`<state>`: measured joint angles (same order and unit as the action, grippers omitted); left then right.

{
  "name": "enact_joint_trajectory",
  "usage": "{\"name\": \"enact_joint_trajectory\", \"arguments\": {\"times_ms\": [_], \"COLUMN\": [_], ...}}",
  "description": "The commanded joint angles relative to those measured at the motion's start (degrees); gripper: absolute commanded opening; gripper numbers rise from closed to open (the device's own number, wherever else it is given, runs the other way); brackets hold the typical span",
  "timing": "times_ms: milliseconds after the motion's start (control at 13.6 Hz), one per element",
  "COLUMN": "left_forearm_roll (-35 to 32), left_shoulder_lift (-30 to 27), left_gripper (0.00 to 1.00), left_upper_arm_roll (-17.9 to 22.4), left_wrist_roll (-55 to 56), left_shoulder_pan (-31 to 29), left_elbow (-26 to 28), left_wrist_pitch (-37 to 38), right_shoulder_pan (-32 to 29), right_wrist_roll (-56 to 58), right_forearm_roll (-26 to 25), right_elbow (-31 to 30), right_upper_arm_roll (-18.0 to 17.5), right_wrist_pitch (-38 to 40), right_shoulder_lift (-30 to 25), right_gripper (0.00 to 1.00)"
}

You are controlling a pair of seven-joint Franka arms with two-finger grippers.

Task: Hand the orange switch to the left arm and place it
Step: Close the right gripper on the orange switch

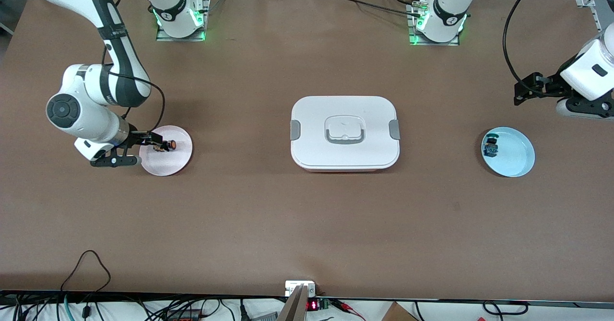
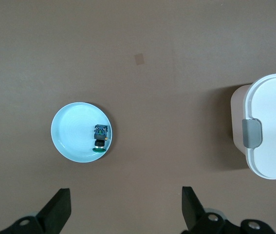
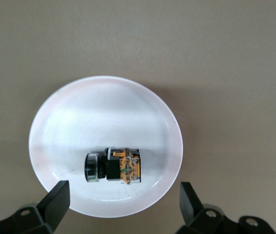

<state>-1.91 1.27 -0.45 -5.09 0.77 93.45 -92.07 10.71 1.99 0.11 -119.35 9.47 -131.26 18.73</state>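
Note:
The orange switch (image 1: 165,145) lies on its side on a pale pink plate (image 1: 175,163) toward the right arm's end of the table. My right gripper (image 1: 144,149) hovers over the plate's edge, open and empty. In the right wrist view the switch (image 3: 113,165) lies on the plate (image 3: 103,107) just ahead of the open gripper (image 3: 123,207), not between the fingers. The white box (image 1: 344,133) sits closed at the table's middle. My left gripper (image 1: 524,90) waits, open and empty, over bare table at the left arm's end; its wrist view shows the open gripper (image 2: 125,209).
A light blue plate (image 1: 515,160) toward the left arm's end holds a blue-green switch (image 1: 490,147). In the left wrist view the plate (image 2: 67,129), that switch (image 2: 100,138) and a corner of the box (image 2: 274,122) show. Cables hang near the left arm.

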Motion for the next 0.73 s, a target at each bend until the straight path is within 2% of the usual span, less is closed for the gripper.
{"name": "enact_joint_trajectory", "arguments": {"times_ms": [0, 293, 660], "left_forearm_roll": [-1.5, -1.4, -1.5], "left_shoulder_lift": [0.7, 0.8, 0.7], "left_gripper": [1.00, 1.00, 1.00], "left_upper_arm_roll": [-0.2, -0.2, -0.2], "left_wrist_roll": [-0.3, -0.3, -0.3], "left_shoulder_pan": [0.2, 0.2, 0.2], "left_elbow": [-1.6, -1.6, -1.6], "left_wrist_pitch": [0.6, 0.5, 0.4], "right_shoulder_pan": [0.0, 2.0, 2.3], "right_wrist_roll": [0.4, 0.1, 2.5], "right_forearm_roll": [0.1, 0.4, 0.2], "right_elbow": [-1.2, -1.2, -1.2], "right_upper_arm_roll": [-0.1, -0.2, -0.2], "right_wrist_pitch": [-1.7, -5.5, -5.6], "right_shoulder_lift": [1.4, 5.3, 6.5], "right_gripper": [1.00, 1.00, 1.00]}}
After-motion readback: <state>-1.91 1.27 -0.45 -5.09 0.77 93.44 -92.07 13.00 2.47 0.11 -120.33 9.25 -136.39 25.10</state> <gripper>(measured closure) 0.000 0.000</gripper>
